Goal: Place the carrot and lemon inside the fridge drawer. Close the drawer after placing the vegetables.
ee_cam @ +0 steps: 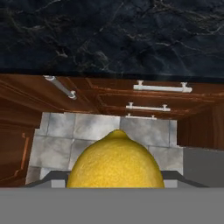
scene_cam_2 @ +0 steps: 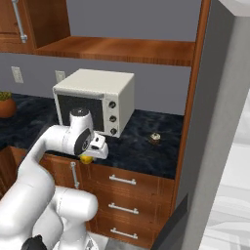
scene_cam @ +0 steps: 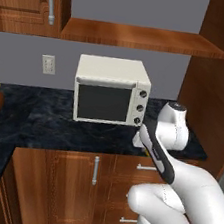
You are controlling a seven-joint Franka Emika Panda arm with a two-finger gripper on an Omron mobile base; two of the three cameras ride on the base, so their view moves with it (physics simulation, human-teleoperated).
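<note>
Gripping the lemon – held between the fingers of the gripper, big and yellow at the bottom of the hand view, a yellow sliver under the hand in the right base view. Hanging just off the front edge of the dark marble counter, above the wooden drawers and grey floor tiles. Behind, a white toaster oven on the counter – and a small round thing, too small to identify.

Lemon mostly hidden under the hand; its lower half cut off in hand view.
</note>
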